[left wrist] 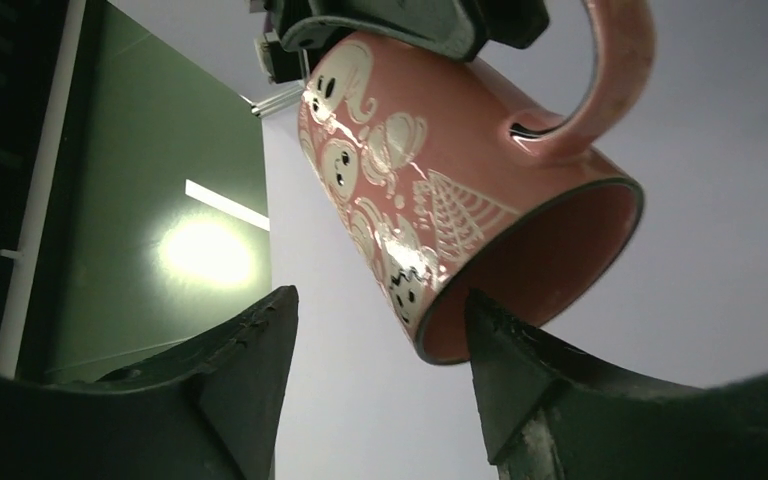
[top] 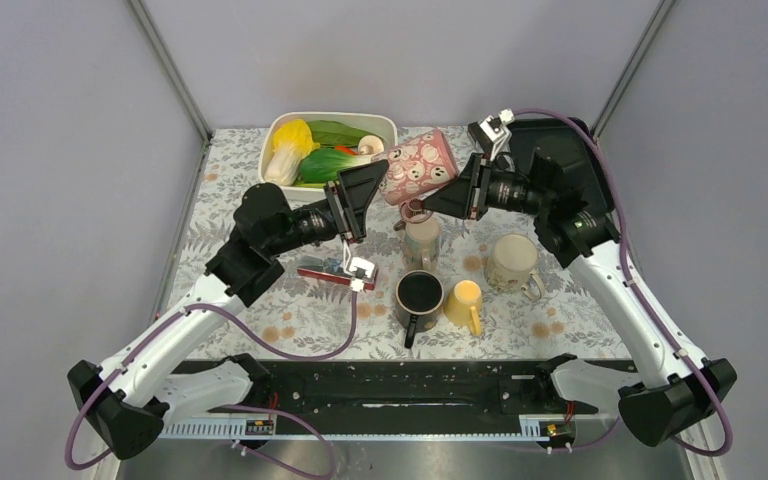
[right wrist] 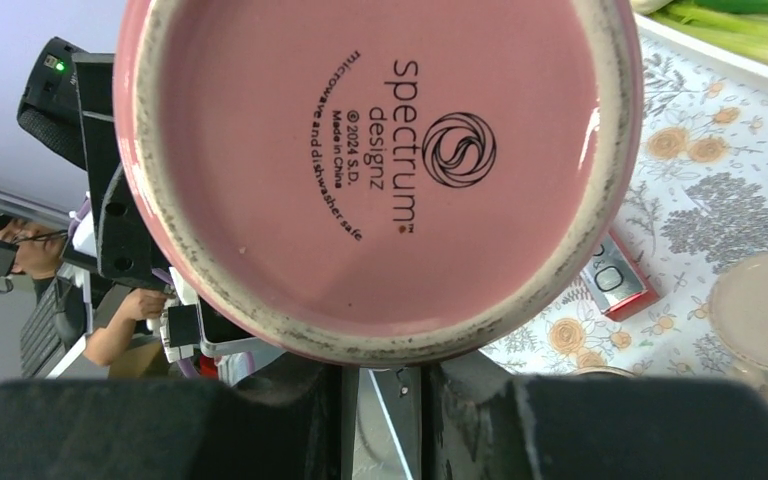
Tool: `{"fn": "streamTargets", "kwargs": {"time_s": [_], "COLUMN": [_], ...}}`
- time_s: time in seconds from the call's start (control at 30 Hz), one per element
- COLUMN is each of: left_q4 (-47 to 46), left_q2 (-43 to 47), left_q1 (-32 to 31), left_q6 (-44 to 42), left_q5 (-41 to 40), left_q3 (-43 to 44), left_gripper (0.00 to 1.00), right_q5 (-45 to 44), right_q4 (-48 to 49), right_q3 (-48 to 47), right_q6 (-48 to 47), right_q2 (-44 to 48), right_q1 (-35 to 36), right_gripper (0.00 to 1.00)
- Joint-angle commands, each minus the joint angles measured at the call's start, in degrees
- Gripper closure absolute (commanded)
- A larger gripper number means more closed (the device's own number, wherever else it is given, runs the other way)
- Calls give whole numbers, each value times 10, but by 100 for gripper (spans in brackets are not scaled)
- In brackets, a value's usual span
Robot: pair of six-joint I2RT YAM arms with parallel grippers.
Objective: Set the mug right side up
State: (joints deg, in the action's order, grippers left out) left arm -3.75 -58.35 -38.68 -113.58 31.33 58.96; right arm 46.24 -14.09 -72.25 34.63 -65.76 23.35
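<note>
My right gripper (top: 448, 192) is clamped on the handle of the pink ceramic mug with white ghost and pumpkin figures (top: 418, 165). It holds the mug clear of the floral-clothed table (top: 260, 310), over the far middle of the scene, just right of the white tub of vegetables (top: 332, 114). The mug lies tilted on its side in the air. Its stamped underside fills my right wrist view (right wrist: 370, 150), and its open mouth points left and a little down, toward my left gripper (top: 372, 190). I judge I am holding it by the handle so the rim end is free for the other arm: one wrist alone would struggle to swing the mouth fully upward. My left gripper (left wrist: 380, 300) is at a middling spread with its two dark fingers well apart. The right-hand one (left wrist: 520, 380) sits against or just beside the mug's lower rim (left wrist: 410, 190), and the other is off to the side with nothing on it. So the left has no grip yet. The mug's handle is up and away from those fingers, which keeps it from fouling a pinch on the wall. Lifting it this high also keeps it clear of the black mug (top: 420, 295), the yellow cup (top: 463, 300) and the beige mug (top: 513, 262) standing nearer on the cloth.
</note>
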Motion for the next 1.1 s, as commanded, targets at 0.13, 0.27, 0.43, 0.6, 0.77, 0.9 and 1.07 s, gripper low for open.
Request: {"fn": "streamTargets", "kwargs": {"time_s": [0.13, 0.27, 0.43, 0.6, 0.77, 0.9, 1.07], "left_q4": [-35, -5, 31, 96, 242, 534, 874], "left_q2": [-12, -11, 5, -3, -101, -277, -457], "left_q1": [-15, -15, -19, -38, -56, -40, -2], "left_q6": [-34, -60, -52, 39, 268, 596, 962], "left_q5": [22, 15, -24, -202, -467, -615, -587], "left_q3": [33, 30, 12, 32, 169, 451, 794], "left_gripper": [41, 89, 100, 100, 100, 100, 100], "right_q5": [37, 39, -17, -154, -291, -365, -396], "right_q4": [89, 79, 42, -51, -91, -108, -109], "right_q3": [-38, -47, -56, -71, -65, -70, -72], "right_q6": [5, -1, -32, -138, -204, -234, -235], "right_q2": [-15, -22, -30, -18, 11, 20, 8], "right_q1": [40, 43, 43, 43, 43, 43, 43], "right_gripper": [100, 100, 77, 22, 1, 0, 1]}}
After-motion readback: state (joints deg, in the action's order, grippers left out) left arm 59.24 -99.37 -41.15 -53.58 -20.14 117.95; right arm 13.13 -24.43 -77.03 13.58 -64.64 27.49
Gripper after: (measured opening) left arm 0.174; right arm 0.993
